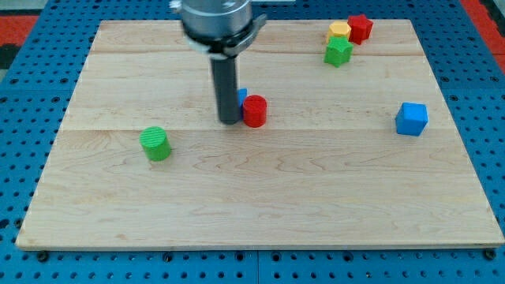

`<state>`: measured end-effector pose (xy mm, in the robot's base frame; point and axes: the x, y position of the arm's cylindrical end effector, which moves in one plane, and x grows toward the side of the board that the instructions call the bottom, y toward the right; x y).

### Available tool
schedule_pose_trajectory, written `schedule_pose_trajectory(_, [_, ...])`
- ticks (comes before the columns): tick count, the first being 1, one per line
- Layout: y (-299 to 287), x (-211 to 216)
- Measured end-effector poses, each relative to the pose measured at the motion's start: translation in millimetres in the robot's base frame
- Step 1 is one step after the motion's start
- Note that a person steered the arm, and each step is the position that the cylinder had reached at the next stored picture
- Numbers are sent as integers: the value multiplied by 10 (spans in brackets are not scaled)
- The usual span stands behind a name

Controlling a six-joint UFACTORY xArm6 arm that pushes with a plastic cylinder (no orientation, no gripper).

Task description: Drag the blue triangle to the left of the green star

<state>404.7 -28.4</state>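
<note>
- Rod end first: my tip (230,121) rests on the wooden board (260,197), just at the view's left of the red cylinder (255,110). It has no jaws and holds nothing; whether it touches a block cannot be told.
- One blue sliver (242,98) shows between the rod and the red cylinder, mostly hidden; likely the blue triangle, shape not clear.
- Counted by colour: two red, two green, two blue, one yellow.
- From the red cylinder, the green cylinder (156,143) lies well apart toward the view's lower left.
- The blue cube (411,118) sits far to the red cylinder's right.
- Toward the view's upper right of the red cylinder, three cluster together: the green star (338,52), the yellow block (340,32) touching above it, and the red block (360,28) beside that.
</note>
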Motion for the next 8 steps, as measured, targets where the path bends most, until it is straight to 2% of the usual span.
schedule_pose_trajectory(1, [171,-337])
schedule_pose_trajectory(2, [-113,-177])
schedule_pose_trajectory(3, [-12,-621])
schedule_pose_trajectory(5, [918,-1108])
schedule_pose_trajectory(6, [1189,-1108])
schedule_pose_trajectory(7, [331,-898])
schedule_pose_trajectory(8, [-836,-1415])
